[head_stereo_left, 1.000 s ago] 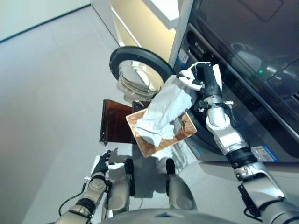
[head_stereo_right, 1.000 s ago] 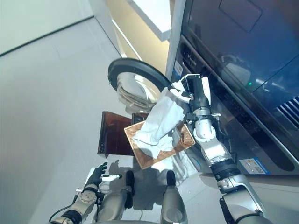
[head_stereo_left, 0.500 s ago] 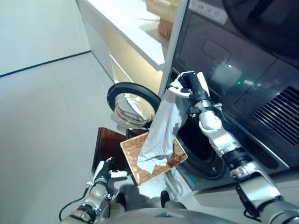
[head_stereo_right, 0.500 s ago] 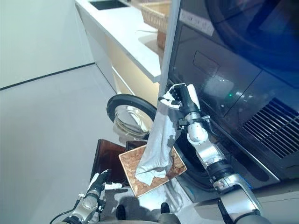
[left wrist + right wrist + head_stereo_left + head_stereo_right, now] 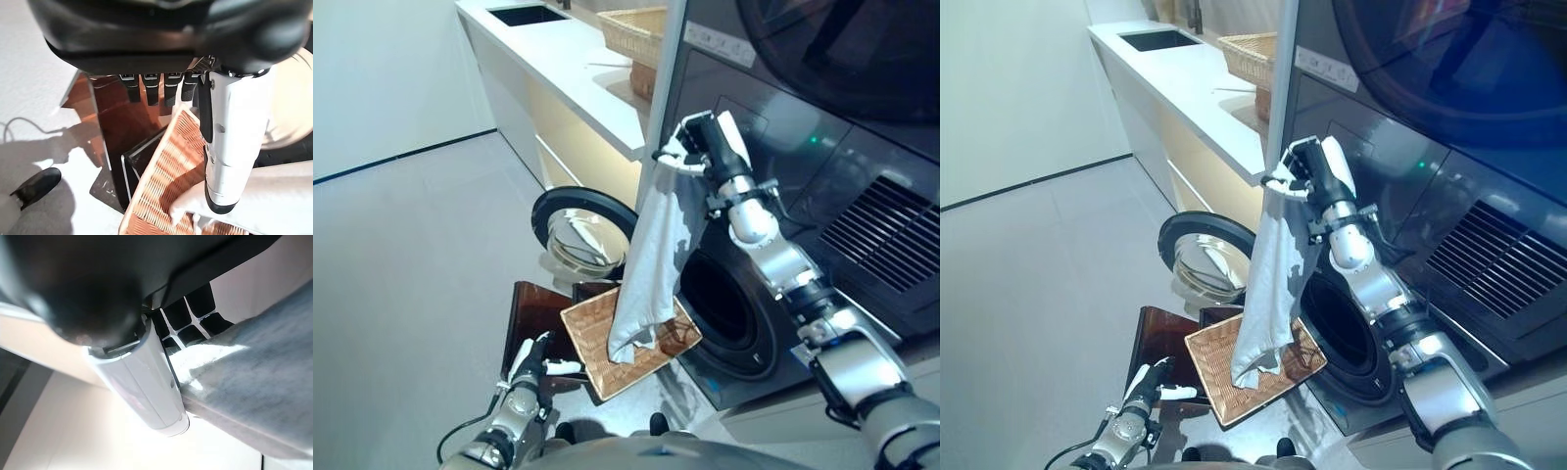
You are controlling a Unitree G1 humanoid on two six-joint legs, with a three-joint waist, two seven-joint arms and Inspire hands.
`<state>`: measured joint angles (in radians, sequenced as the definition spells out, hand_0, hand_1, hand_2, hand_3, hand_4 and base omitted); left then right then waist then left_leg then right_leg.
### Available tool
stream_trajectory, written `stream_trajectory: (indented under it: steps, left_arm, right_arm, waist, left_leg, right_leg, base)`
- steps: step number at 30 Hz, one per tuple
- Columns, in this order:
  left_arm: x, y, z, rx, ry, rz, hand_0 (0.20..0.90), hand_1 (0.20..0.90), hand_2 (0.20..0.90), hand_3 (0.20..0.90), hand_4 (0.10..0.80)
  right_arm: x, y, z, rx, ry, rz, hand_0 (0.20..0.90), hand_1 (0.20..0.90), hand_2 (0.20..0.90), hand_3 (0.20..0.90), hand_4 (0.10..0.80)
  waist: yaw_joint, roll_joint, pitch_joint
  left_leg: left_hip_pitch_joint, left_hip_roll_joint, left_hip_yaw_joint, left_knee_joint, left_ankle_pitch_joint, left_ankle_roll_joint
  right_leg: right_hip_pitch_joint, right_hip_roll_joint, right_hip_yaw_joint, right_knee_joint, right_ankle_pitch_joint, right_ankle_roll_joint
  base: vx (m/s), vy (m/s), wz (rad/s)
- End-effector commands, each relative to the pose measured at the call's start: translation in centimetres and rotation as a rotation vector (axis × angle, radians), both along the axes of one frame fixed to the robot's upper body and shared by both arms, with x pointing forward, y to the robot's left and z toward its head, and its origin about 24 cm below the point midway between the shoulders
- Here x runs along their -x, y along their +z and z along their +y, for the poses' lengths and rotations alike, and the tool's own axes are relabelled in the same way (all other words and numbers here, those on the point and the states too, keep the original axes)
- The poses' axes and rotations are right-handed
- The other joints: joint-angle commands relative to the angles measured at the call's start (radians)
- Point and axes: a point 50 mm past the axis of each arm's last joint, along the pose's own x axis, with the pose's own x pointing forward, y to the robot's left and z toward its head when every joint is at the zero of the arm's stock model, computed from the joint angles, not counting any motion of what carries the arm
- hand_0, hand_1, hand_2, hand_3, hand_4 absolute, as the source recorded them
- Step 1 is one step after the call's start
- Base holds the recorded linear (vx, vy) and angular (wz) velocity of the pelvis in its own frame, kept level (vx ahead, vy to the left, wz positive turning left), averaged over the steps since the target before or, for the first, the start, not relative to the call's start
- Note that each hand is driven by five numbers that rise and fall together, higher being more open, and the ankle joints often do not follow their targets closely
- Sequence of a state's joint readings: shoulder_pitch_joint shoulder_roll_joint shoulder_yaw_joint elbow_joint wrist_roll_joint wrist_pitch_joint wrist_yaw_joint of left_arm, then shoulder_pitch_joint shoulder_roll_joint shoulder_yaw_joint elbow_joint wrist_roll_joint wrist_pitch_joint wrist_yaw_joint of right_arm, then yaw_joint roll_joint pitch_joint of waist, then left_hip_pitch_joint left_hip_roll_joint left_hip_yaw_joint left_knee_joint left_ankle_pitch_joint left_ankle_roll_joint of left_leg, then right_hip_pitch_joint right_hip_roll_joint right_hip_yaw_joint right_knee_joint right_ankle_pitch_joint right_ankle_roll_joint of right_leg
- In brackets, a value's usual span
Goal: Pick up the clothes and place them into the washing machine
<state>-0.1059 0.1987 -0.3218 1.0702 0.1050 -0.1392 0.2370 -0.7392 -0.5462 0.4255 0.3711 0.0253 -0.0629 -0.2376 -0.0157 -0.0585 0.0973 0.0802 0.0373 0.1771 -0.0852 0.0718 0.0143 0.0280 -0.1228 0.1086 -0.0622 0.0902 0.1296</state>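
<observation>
— What do your head views show?
— My right hand is raised beside the washing machine, fingers pinched on the top of a pale grey garment. It hangs straight down, long axis vertical, its hem just over the wicker basket on the floor. The drum opening lies below my hand, to the right of the cloth.
— And the left?
— My left hand is low by the basket, close to the cloth's hem.
— Left wrist view?
— Fingers straight, holding nothing, above the basket.
— Right wrist?
— Thumb and fingers clamp the grey cloth.
</observation>
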Motion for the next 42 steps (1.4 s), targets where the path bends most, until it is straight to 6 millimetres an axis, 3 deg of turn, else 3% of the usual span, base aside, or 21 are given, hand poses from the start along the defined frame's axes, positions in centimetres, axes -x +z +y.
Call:
stream_trajectory:
  steps: [1,5,7,14,22,32,42]
  left_arm:
    - [-6.1,4.0,-0.6,-0.011,-0.128,-0.253,0.900,0.900,0.900,0.900,0.800]
    - [-8.0,5.8,-0.4,-0.014,-0.146,-0.344,0.900,0.900,0.900,0.900,0.800]
    - [-9.1,6.9,-0.2,-0.007,-0.138,-0.391,0.900,0.900,0.900,0.900,0.800]
    - [-10.4,7.8,-0.7,-0.006,-0.144,-0.418,0.900,0.900,0.900,0.900,0.800]
    - [-12.6,9.2,-1.6,-0.010,-0.150,-0.446,0.900,0.900,0.900,0.900,0.800]
    - [-16.1,13.2,-4.1,0.025,-0.211,-0.583,0.900,0.900,0.900,0.900,0.800]
    - [-18.3,17.1,-5.7,0.053,-0.278,-0.704,0.900,0.900,0.900,0.900,0.800]
  right_arm:
    - [-0.3,11.2,1.1,-0.023,0.053,-0.370,0.200,0.200,0.200,0.200,0.300]
    - [-0.1,13.1,1.8,0.003,0.083,-0.417,0.200,0.200,0.200,0.200,0.300]
    - [0.2,15.0,2.3,0.029,0.105,-0.459,0.200,0.200,0.200,0.200,0.300]
    - [0.9,18.1,4.2,0.060,0.170,-0.521,0.200,0.200,0.200,0.200,0.300]
    - [1.5,18.9,6.6,0.029,0.276,-0.522,0.200,0.200,0.200,0.200,0.300]
    - [4.1,19.8,9.0,0.033,0.469,-0.561,0.200,0.200,0.200,0.200,0.300]
    - [6.2,18.5,9.6,0.075,0.617,-0.529,0.200,0.200,0.200,0.200,0.300]
  waist:
    - [0.020,0.001,-0.112]
    - [0.016,-0.003,-0.121]
    - [0.012,-0.009,-0.128]
    - [-0.004,-0.018,-0.142]
    - [-0.029,-0.022,-0.162]
    - [-0.065,-0.022,-0.171]
    - [-0.091,-0.014,-0.176]
  left_leg:
    - [-0.007,-0.013,0.014,0.000,-0.056,-0.026]
    - [-0.002,-0.012,0.011,-0.001,-0.056,-0.028]
    - [0.000,-0.010,0.011,-0.001,-0.055,-0.030]
    - [0.010,-0.006,0.017,0.000,-0.055,-0.033]
    - [0.020,-0.001,0.032,-0.001,-0.057,-0.036]
    - [0.030,0.003,0.045,-0.001,-0.056,-0.039]
    - [0.041,0.008,0.057,0.002,-0.059,-0.038]
  right_leg:
    - [-0.006,-0.023,-0.018,0.134,-0.105,0.019]
    - [0.002,-0.023,-0.022,0.129,-0.105,0.020]
    - [0.004,-0.023,-0.021,0.127,-0.104,0.020]
    - [0.008,-0.021,-0.015,0.129,-0.101,0.019]
    - [0.009,-0.014,0.001,0.127,-0.097,0.018]
    - [0.006,-0.007,0.012,0.131,-0.094,0.017]
    - [0.004,0.000,0.029,0.137,-0.095,0.018]
  base:
    - [0.014,-0.004,-0.05]
    - [0.006,-0.003,-0.02]
    - [0.000,0.000,0.00]
    - [0.000,0.000,0.00]
    - [-0.009,0.000,-0.04]
    - [-0.004,0.000,-0.02]
    - [0.000,-0.002,-0.06]
